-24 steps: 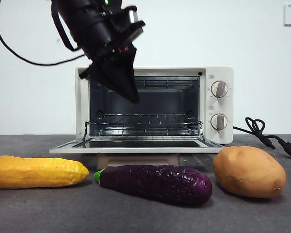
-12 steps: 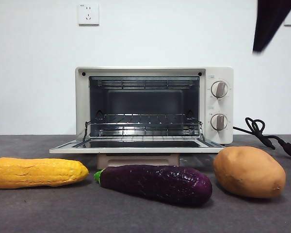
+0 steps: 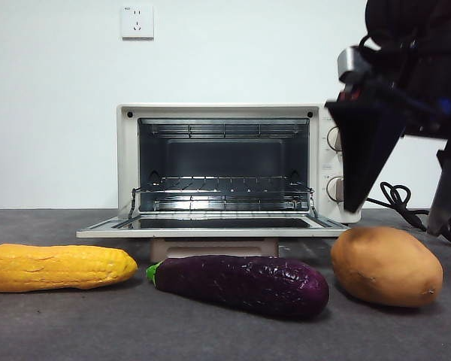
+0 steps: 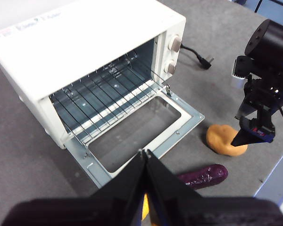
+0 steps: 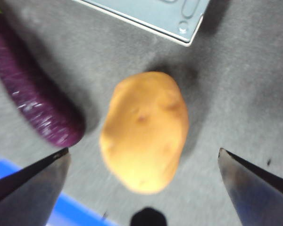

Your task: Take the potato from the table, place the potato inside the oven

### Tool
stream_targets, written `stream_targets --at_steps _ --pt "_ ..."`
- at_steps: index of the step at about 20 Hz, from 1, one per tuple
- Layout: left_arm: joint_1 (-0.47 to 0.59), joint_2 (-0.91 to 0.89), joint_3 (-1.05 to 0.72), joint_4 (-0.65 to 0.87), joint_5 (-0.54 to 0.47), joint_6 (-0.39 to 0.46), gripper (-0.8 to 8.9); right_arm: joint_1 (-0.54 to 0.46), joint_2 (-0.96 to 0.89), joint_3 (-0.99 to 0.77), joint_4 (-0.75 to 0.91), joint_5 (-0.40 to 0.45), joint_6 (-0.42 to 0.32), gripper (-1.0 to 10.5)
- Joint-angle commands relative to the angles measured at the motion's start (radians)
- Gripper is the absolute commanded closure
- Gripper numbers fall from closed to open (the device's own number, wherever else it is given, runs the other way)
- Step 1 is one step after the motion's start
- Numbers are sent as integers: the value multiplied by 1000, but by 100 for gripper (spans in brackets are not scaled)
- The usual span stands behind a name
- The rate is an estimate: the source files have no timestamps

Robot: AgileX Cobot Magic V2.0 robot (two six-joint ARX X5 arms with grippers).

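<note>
The tan potato (image 3: 387, 266) lies on the dark grey table (image 3: 210, 331) at the right, in front of the oven's knob side. My right gripper (image 3: 402, 214) hangs open just above it, one jaw on each side; in the right wrist view the potato (image 5: 145, 130) sits between the wide-spread jaws, untouched. The cream-white oven (image 3: 239, 162) stands behind with its glass door (image 3: 210, 225) folded down flat and the wire rack bare. My left gripper (image 4: 145, 153) is shut and empty, high above the oven (image 4: 85, 61), looking down on it.
A yellow corn cob (image 3: 59, 266) lies at the front left and a purple eggplant (image 3: 240, 283) in the middle, its end close to the potato. The oven's black cord (image 3: 413, 210) trails at the right. A wall socket (image 3: 137, 22) sits above.
The dark arm that hung before the oven's left side a second ago has left the front view. My right gripper has dropped in from the top right to just over the potato.
</note>
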Motion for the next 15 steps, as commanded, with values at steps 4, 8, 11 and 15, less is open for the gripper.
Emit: stream_targets --at_steps 4,8,11,15 --pt "2 1 -9 2 12 15 821 34 53 -35 72 63 42 290" --pt "2 1 -9 -2 11 15 821 56 114 -43 112 63 54 428" --pt "2 1 -9 -1 10 15 821 71 116 -43 117 62 58 829" --pt "2 1 -9 0 6 19 821 78 92 -43 117 61 58 957"
